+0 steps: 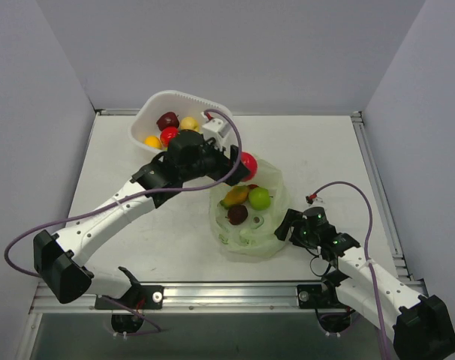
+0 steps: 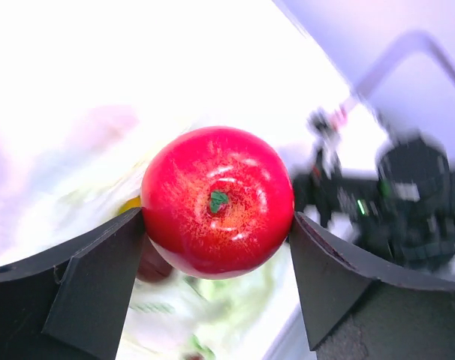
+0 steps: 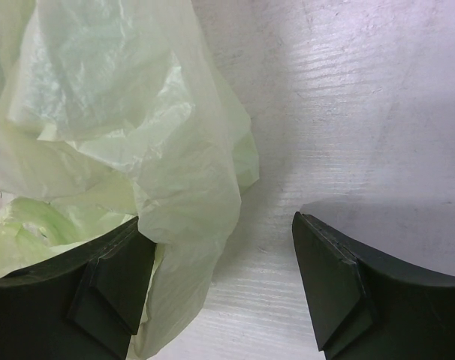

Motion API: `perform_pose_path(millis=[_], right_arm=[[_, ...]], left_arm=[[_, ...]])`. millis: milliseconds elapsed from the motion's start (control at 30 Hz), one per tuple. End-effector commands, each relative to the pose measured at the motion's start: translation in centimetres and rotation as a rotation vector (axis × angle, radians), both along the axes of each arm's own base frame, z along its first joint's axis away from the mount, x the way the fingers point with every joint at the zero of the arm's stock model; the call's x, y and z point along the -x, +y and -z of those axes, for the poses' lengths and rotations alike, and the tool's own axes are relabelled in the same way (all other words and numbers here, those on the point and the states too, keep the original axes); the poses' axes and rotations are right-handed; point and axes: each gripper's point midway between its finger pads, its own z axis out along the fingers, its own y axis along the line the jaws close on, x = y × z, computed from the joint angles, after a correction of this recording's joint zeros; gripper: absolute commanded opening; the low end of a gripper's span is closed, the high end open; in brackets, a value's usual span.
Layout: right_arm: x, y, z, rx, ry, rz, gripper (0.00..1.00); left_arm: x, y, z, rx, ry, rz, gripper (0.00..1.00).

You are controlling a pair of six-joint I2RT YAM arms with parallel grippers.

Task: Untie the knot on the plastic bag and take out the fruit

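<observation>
My left gripper (image 1: pixel 242 163) is shut on a red tomato (image 2: pixel 217 199) and holds it in the air above the far edge of the plastic bag (image 1: pixel 250 217). The pale green bag lies open on the table, with a yellow-orange mango (image 1: pixel 235 196), a light green apple (image 1: pixel 259 198) and a dark round fruit (image 1: pixel 237 214) inside. No knot shows. My right gripper (image 1: pixel 286 227) is open at the bag's right edge; in the right wrist view a fold of the bag (image 3: pixel 137 150) lies by its left finger (image 3: pixel 107 289).
A white basket (image 1: pixel 149 112) stands at the back left, holding a dark red fruit (image 1: pixel 167 121) and several red, yellow and orange ones. The left arm (image 1: pixel 115 206) crosses the table's left half. A metal rail (image 1: pixel 235 292) runs along the near edge.
</observation>
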Motion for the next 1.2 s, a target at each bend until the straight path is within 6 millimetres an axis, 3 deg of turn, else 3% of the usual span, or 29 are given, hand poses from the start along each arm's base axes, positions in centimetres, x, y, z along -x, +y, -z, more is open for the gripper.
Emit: perform_pose_path(millis=[0, 33, 100, 133, 200, 233, 300, 333, 367, 433, 500, 533, 567, 633, 867, 1033, 1133, 1167], right_arm=[[1.0, -1.2, 1.3, 0.046, 0.056, 0.033, 0.73], [1.0, -1.2, 1.3, 0.046, 0.056, 0.033, 0.73], [0.9, -1.2, 1.3, 0.046, 0.056, 0.032, 0.73], [0.9, -1.2, 1.3, 0.046, 0.056, 0.032, 0.73], [1.0, -1.2, 1.3, 0.046, 0.056, 0.03, 0.73], [0.9, -1.1, 1.3, 0.044, 0.054, 0.027, 0.73], [0.9, -1.1, 1.3, 0.044, 0.052, 0.024, 0.73], [0.9, -1.1, 1.2, 0.042, 0.05, 0.025, 0.73], [0.9, -1.1, 1.2, 0.042, 0.05, 0.025, 0.73], [0.9, -1.1, 1.1, 0.041, 0.043, 0.025, 0.73], [0.9, -1.1, 1.1, 0.04, 0.044, 0.026, 0.73], [0.9, -1.1, 1.1, 0.04, 0.042, 0.027, 0.73], [0.9, -1.1, 1.1, 0.039, 0.042, 0.026, 0.73], [0.9, -1.1, 1.2, 0.039, 0.044, 0.022, 0.73], [0.9, -0.9, 1.2, 0.037, 0.048, 0.012, 0.73], [0.9, -0.9, 1.2, 0.035, 0.046, 0.013, 0.73], [0.9, -0.9, 1.2, 0.037, 0.047, 0.012, 0.73], [0.9, -0.9, 1.2, 0.036, 0.049, 0.013, 0.73]], left_arm=[[-3.7, 3.0, -7.4, 0.139, -0.116, -0.102, 0.17], [-6.3, 4.8, -7.5, 0.138, -0.13, -0.187, 0.18], [-9.4, 7.1, -8.1, 0.153, -0.157, -0.302, 0.18], [-12.0, 9.2, -7.4, 0.136, -0.155, -0.392, 0.18], [-14.8, 11.4, -7.4, 0.126, -0.174, -0.5, 0.18], [-16.6, 12.4, -6.1, 0.098, -0.164, -0.559, 0.18], [-19.3, 15.0, -5.4, 0.084, -0.18, -0.663, 0.2], [-20.6, 15.4, -4.1, 0.066, -0.167, -0.685, 0.23], [-21.6, 16.5, -3.7, 0.06, -0.161, -0.718, 0.31], [-23.4, 16.8, -2.6, 0.042, -0.154, -0.737, 0.39], [-24.7, 17.1, -1.1, 0.016, -0.14, -0.749, 0.63], [-25.1, 17.2, -1.4, 0.015, -0.146, -0.754, 0.73], [-25.5, 17.3, -1.1, 0.007, -0.14, -0.759, 0.89], [-25.9, 17.4, -0.2, -0.021, -0.127, -0.763, 0.98], [-25.2, 17.4, -0.3, -0.04, -0.125, -0.745, 0.97], [-22.1, 16.7, -1.4, -0.034, -0.146, -0.69, 0.97], [-18.7, 15.1, -1.4, -0.085, -0.17, -0.634, 0.97], [-17.1, 13.2, -1.5, -0.094, -0.183, -0.586, 0.98]])
